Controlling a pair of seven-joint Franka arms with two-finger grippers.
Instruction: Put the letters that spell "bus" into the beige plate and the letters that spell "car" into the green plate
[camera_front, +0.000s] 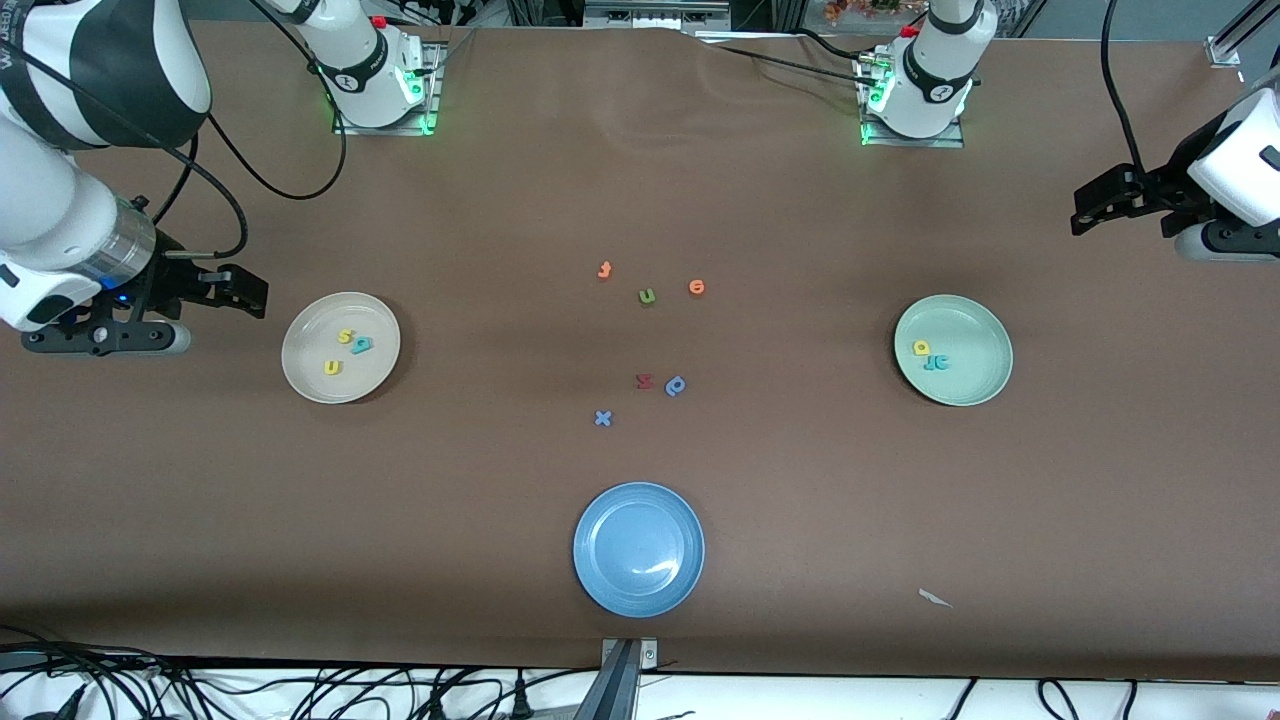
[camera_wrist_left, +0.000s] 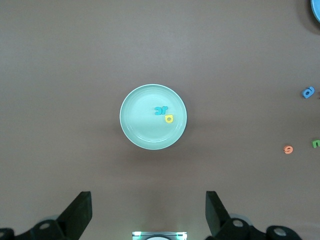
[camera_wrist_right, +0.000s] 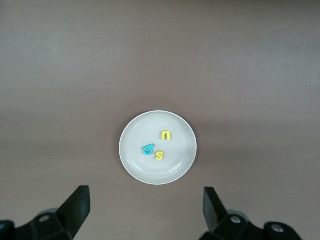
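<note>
The beige plate (camera_front: 300, 335) (camera_wrist_right: 134, 167) holds a yellow "u" (camera_front: 333, 367) (camera_wrist_right: 165, 135), a teal "b" (camera_front: 362, 345) (camera_wrist_right: 147, 149) and a yellow "s" (camera_front: 345, 336) (camera_wrist_right: 159, 155). In the green plate (camera_front: 978, 378) (camera_wrist_left: 132, 131) lie a yellow "a" (camera_front: 921, 348) (camera_wrist_left: 169, 118), a teal "c" (camera_wrist_left: 158, 111) and a thin teal "r" (camera_wrist_left: 164, 109), close together. My right gripper (camera_front: 243, 288) (camera_wrist_right: 146, 210) hangs open and empty over bare table beside the beige plate. My left gripper (camera_front: 1095, 205) (camera_wrist_left: 148, 210) hangs open and empty over the table's left-arm end, beside the green plate.
Mid-table lie loose letters: two orange ones (camera_front: 604, 270) (camera_front: 697, 287), an olive "u" (camera_front: 647, 296), a red one (camera_front: 645, 381), a blue "p" (camera_front: 676, 386) and a blue "x" (camera_front: 602, 418). A blue plate (camera_front: 600, 590) sits nearest the front camera. A white scrap (camera_front: 935, 598) lies near the front edge.
</note>
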